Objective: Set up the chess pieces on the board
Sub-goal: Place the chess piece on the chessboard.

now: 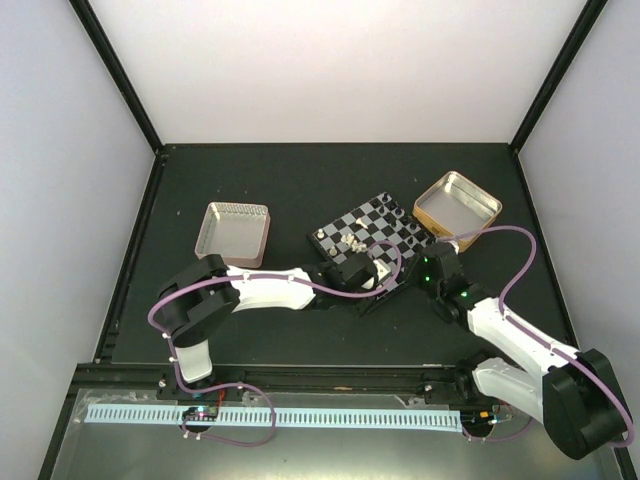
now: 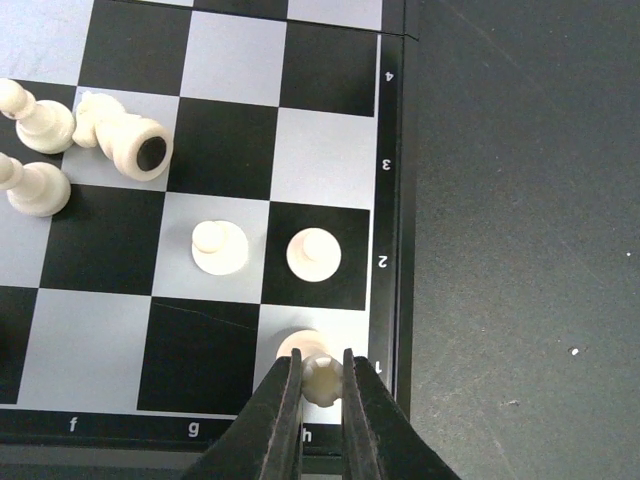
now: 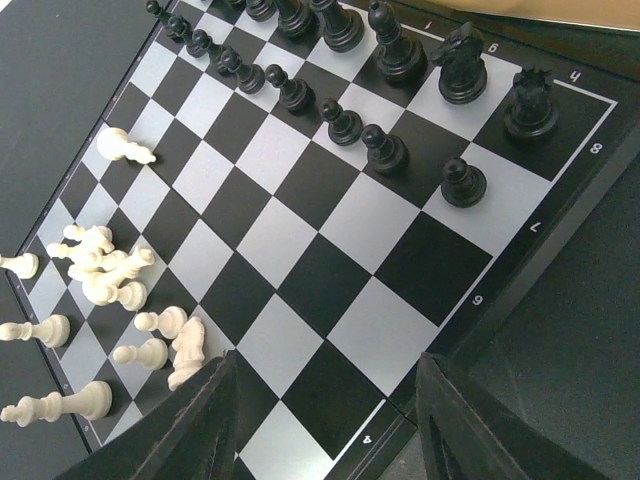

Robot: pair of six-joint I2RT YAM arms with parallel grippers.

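Left hand (image 2: 321,360) pinches white piece (image 2: 300,345), frame bottom; seat upright mid corner square (image 2: 352,328), open gently. Right hand (image 3: 325,405) spread.

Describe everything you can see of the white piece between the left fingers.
The cream-white piece looks like smooth plastic: round base, small knobby top, type unclear from above. The left gripper is shut on its top, black fingers touching both sides. It stands roughly upright over the board's light corner square h1, next to the h2 pawn. Whether its base touches the board is unclear.
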